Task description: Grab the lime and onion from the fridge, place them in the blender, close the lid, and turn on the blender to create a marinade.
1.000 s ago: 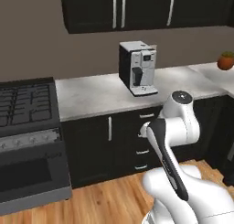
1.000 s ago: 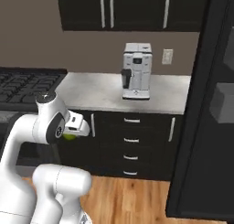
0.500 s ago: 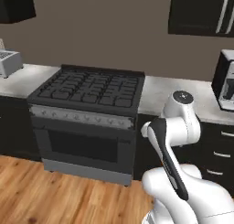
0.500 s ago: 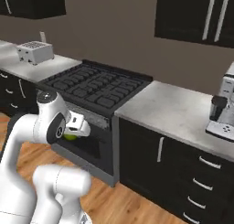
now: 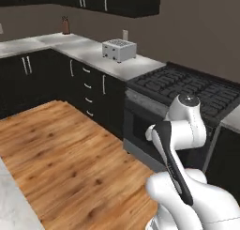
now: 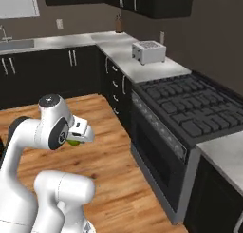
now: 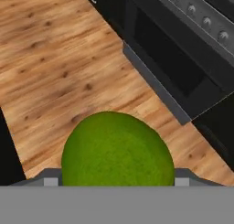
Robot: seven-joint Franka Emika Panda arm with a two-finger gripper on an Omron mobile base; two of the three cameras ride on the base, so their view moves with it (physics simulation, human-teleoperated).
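The lime [image 7: 117, 149] sits clamped in the pincer [image 6: 76, 140], filling the lower middle of the hand view; in the right base view a sliver of green shows just under the white hand. The pincer is clenched on it, held close in front of the robot's own body, well above the wood floor [image 5: 61, 154].

Below and around the pincer the floor lies open, a broad stretch of bare planks running away to the left in both base views. Just ahead and to the right of the pincer stands the stove [image 6: 190, 113], its oven door [image 7: 173, 65] and the grey strip along its bottom edge near in the hand view, with a row of knobs [image 7: 205, 22] above. The stove's front edge is the nearest hard boundary.

Farther off beyond the stove, a counter [image 6: 128, 56] with black cabinets [image 5: 89, 88] under it turns a corner; a toaster [image 5: 119, 49] rests on it, well apart from the pincer. A sink [image 6: 16, 44] is set in the far run of counter.
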